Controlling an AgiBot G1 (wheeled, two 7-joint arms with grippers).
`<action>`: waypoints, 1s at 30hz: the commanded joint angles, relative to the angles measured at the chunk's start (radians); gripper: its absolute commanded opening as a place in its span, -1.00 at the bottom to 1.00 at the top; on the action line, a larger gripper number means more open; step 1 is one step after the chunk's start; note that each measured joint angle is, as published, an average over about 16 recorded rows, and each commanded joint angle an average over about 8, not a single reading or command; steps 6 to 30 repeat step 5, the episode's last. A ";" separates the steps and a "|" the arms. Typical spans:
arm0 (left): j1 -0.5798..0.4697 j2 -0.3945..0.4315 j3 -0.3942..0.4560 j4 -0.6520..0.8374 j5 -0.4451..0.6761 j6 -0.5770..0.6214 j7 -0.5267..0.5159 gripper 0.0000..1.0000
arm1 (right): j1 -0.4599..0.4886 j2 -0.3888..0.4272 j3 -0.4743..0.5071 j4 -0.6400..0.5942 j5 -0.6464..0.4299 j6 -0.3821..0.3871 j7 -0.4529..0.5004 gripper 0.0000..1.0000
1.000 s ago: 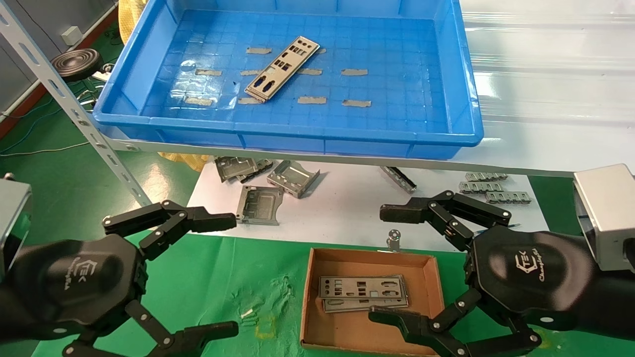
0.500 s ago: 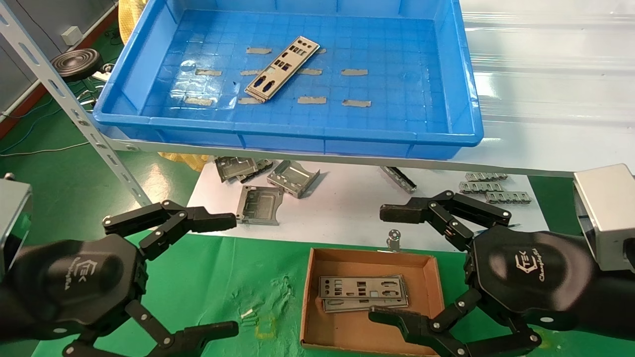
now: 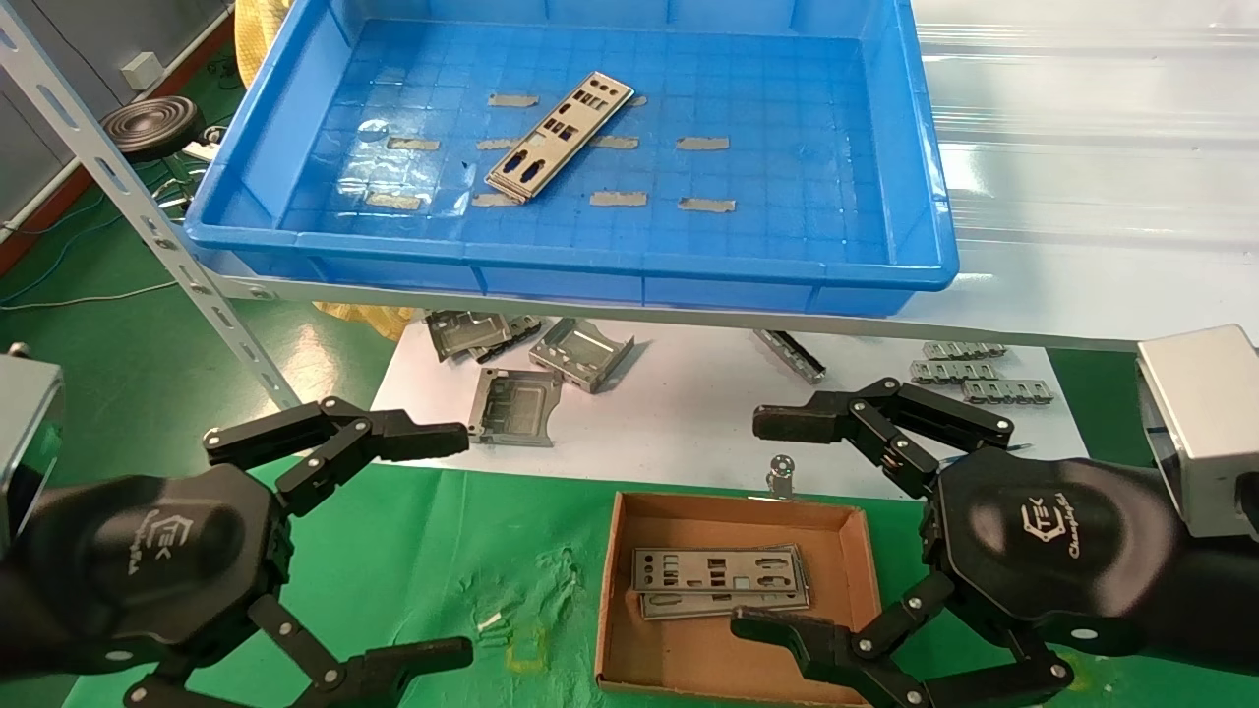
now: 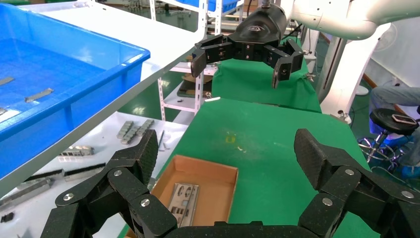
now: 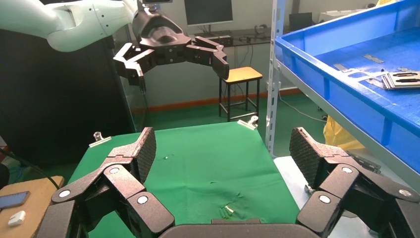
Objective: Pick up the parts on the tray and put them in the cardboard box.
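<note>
A silver-grey punched plate (image 3: 559, 136) lies slanted on the floor of the blue tray (image 3: 570, 264), which sits on the raised shelf; this part also shows in the right wrist view (image 5: 402, 79). The cardboard box (image 3: 864, 551) rests on the green cloth with plates (image 3: 718, 580) flat inside, seen too in the left wrist view (image 4: 181, 199). My left gripper (image 3: 452, 541) hangs open over the cloth, left of the box. My right gripper (image 3: 765, 523) hangs open at the box's right side. Both hold nothing.
On the white sheet under the shelf lie folded metal brackets (image 3: 580, 352) and narrow slotted strips (image 3: 964, 350). A grey slotted upright (image 3: 148, 224) stands at the left. A small round metal piece (image 3: 781, 466) sits just behind the box.
</note>
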 commanded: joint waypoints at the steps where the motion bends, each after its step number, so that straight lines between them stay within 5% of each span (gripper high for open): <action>1: 0.000 0.000 0.000 0.000 0.000 0.000 0.000 1.00 | 0.000 0.000 0.000 0.000 0.000 0.000 0.000 1.00; 30: 0.000 0.000 0.000 0.000 0.000 0.000 0.000 1.00 | 0.000 0.000 0.000 0.000 0.000 0.000 0.000 1.00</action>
